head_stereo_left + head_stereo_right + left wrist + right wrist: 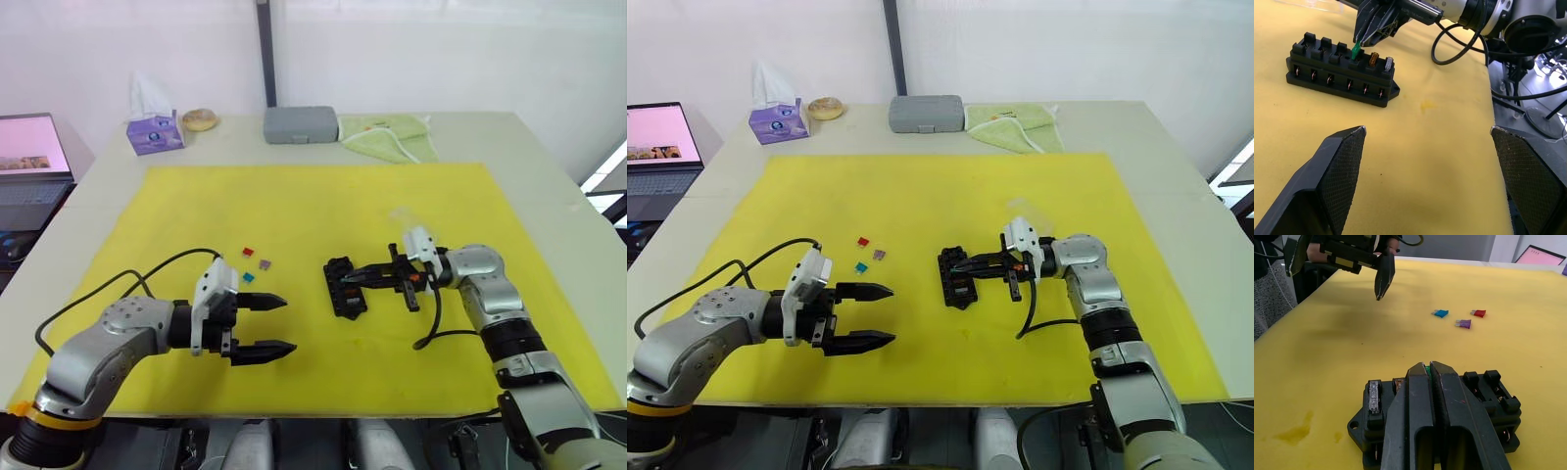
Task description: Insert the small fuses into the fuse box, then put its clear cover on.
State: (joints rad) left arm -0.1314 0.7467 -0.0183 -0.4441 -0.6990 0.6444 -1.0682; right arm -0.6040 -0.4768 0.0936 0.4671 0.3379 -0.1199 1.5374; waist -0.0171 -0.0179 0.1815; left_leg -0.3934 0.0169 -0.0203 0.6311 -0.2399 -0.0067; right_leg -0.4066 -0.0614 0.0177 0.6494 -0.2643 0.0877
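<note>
A yellow mat (313, 196) covers most of the pale surface (549, 176). The black fuse box (344, 287) lies near the mat's middle, and the right gripper (345, 279) reaches over it with its jaws drawn together at the box's top. To the robot's left, a red fuse (248, 252), a purplish fuse (265, 263) and a teal fuse (248, 277) lie loose, close together. The left gripper (277, 324) hovers near them, jaws spread apart. Along the far edge sit a tissue box (155, 132), a grey case (300, 124) and a green cloth (388, 136).

Wall (441, 49): white, plain.
Table (549, 196): pale beige top.
Mat (323, 206): yellow, covers table centre.
Post (265, 54): dark, upright behind table.
</note>
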